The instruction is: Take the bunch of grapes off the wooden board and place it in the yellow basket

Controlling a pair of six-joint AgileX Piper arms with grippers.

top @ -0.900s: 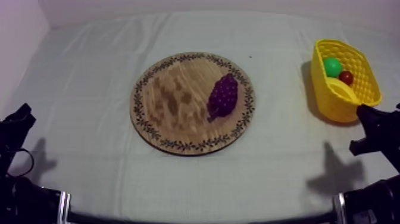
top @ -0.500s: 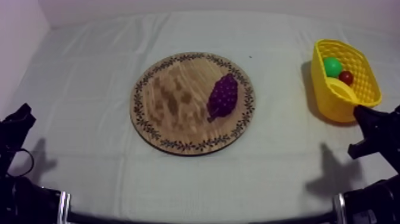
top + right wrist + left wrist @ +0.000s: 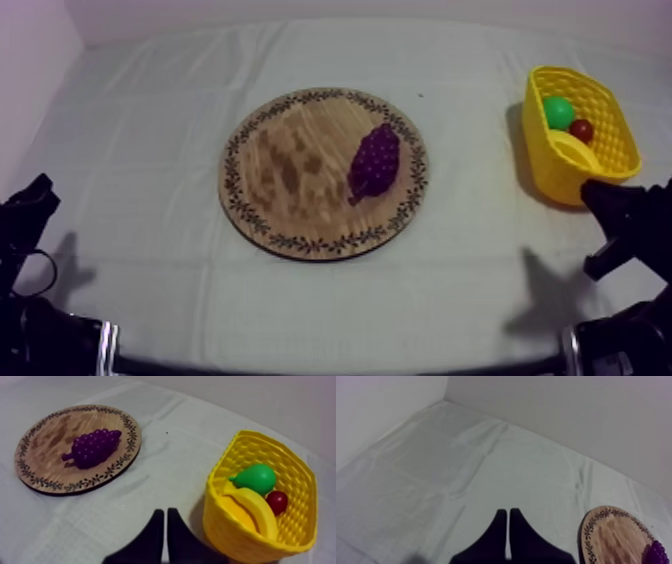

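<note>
While my right gripper (image 3: pixel 165 511) has its two black fingers pressed together into a narrow wedge with nothing between them, it hangs over bare grey-white cloth (image 3: pixel 165 456), just beside the near wall of the yellow lattice-walled basket (image 3: pixel 220 526). Inside that basket lie a green toy pear (image 3: pixel 256 478), a yellow toy banana (image 3: pixel 257 510) and a small red fruit (image 3: pixel 276 501); no grapes are among them. Farther out, across a stretch of cloth, sits the round wooden board with a patterned rim (image 3: pixel 42 443). On its side nearer the basket the bunch of purple grapes (image 3: pixel 95 447) lies flat, touched by nothing. Seen from above, this gripper sits low at the table's right side, close to the basket and well apart from the board. My left gripper (image 3: pixel 508 512) is likewise closed to a thin wedge on nothing, over open cloth at the far left, with the board's edge off to one side.

Judged from this, the task has hardly begun: no reach, no grasp, no lift, no carry. All of it is left. One arm must go to the board, spread its fingers, close on the grapes, raise them, bring them over the basket and let go. The right arm looks the likelier one, being on the basket's side.
</note>
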